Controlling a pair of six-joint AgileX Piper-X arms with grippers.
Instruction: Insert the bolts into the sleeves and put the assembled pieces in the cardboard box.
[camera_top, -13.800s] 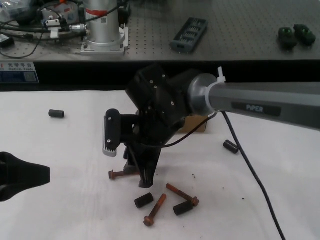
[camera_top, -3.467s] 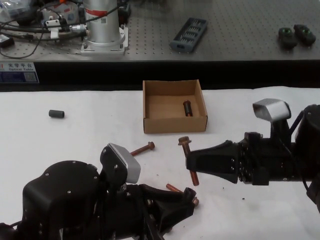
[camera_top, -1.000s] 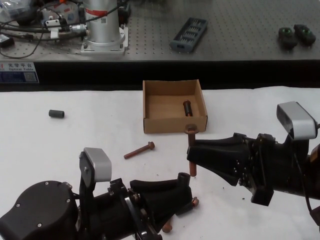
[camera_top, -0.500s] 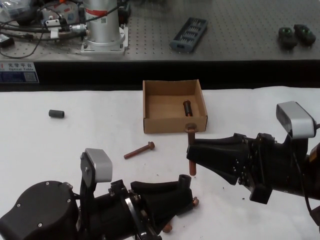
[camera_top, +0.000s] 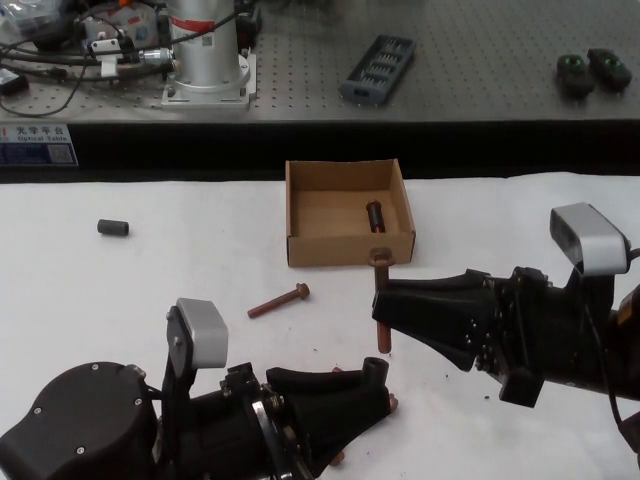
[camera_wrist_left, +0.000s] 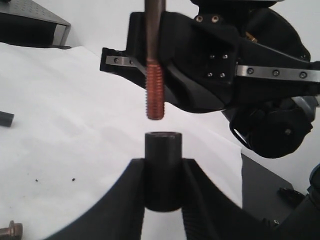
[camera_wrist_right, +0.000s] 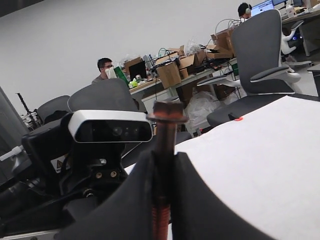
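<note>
My right gripper (camera_top: 383, 312) is shut on a rusty bolt (camera_top: 381, 300), holding it upright with the head on top, just in front of the cardboard box (camera_top: 350, 248). In the right wrist view the bolt (camera_wrist_right: 164, 135) stands between the fingers of the right gripper (camera_wrist_right: 163, 170). My left gripper (camera_top: 372, 376) is shut on a black sleeve (camera_top: 374, 366) just below the bolt. In the left wrist view the sleeve (camera_wrist_left: 162, 160) sits upright in the left gripper (camera_wrist_left: 162, 172), and the bolt's threaded tip (camera_wrist_left: 155, 95) hangs a short gap above its bore. One assembled piece (camera_top: 375, 215) lies in the box.
A loose bolt (camera_top: 280, 300) lies on the white cloth left of the grippers. Another black sleeve (camera_top: 113, 228) lies far left. More bolts (camera_top: 390, 402) show partly under the left arm. Behind the cloth runs a perforated optical table with a metal post (camera_top: 205, 45).
My left gripper with the sleeve has shifted slightly to the right and nearer, under the bolt. The right gripper and its bolt have hardly moved.
</note>
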